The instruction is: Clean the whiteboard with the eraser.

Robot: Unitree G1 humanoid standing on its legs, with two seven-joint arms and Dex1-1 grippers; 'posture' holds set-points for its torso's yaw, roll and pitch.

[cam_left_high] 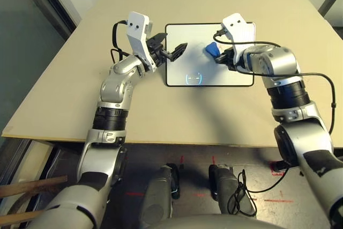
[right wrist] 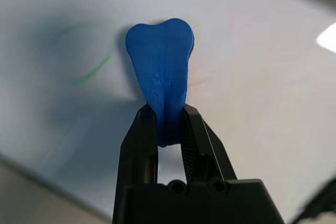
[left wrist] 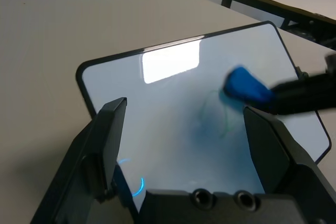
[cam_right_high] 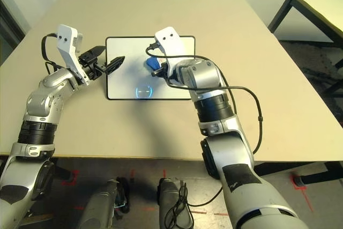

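Observation:
The whiteboard point(cam_left_high: 182, 71) lies flat in the middle of the table, with a thin black frame and faint green marks point(right wrist: 97, 64) near its centre. My right gripper point(right wrist: 169, 116) is shut on the blue eraser point(right wrist: 163, 66), which is squeezed between the fingers. It holds the eraser point(cam_left_high: 212, 50) against the board's upper middle. My left gripper point(cam_left_high: 170, 47) hangs open just above the board's left edge, with nothing between its fingers point(left wrist: 110, 145).
A blue-lit reflection point(cam_left_high: 193, 79) shows on the board near its front edge. The tan table point(cam_left_high: 80, 84) has free room all around the board. A second table point(cam_right_high: 316, 4) stands off to the right.

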